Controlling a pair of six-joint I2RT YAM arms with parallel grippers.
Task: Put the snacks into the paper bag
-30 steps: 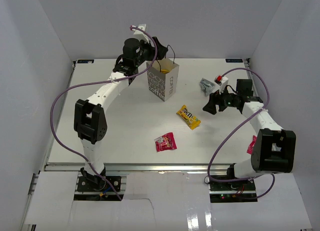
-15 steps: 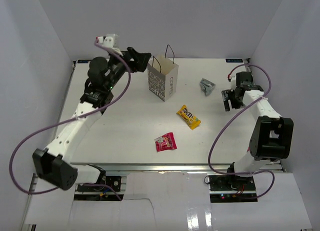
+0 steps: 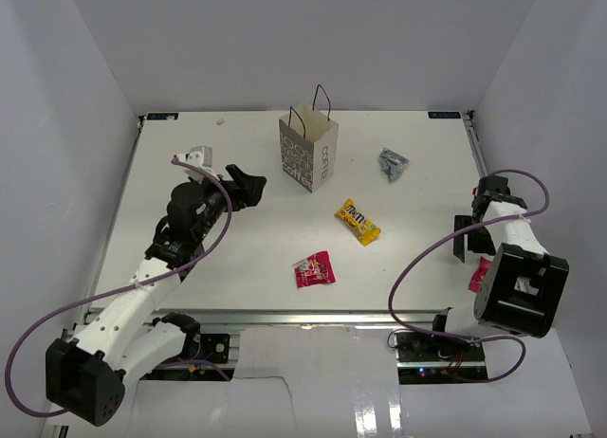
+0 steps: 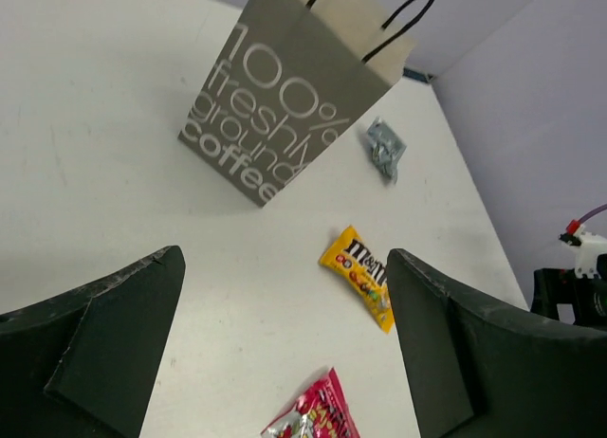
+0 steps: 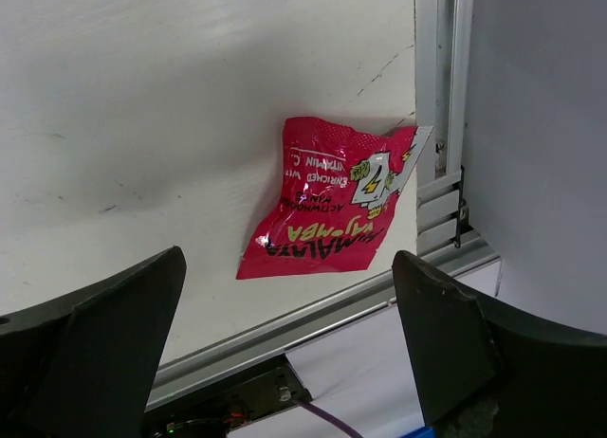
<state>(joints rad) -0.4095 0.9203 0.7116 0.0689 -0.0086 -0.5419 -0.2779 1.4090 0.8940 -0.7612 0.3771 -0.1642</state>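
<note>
One paper bag (image 3: 308,154) is standing upright at upper centre, its inside hidden from me. The silver packet (image 3: 393,163), M&M's packet (image 3: 358,221) and red-pink packet (image 3: 314,269) are lying outside it on the white table (image 3: 237,258). My left gripper (image 3: 251,185) and right gripper (image 3: 462,241) are holding nothing.

Left wrist: my jaws are gaping wide, the bag sitting at the top.

Right wrist: my jaws are spreading wide, framing a second red packet (image 5: 327,210) beside the rail (image 5: 436,125).

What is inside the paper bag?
In the paper bag, only its pale inner wall shows through the open top; the sides hide anything lying deeper.
</note>
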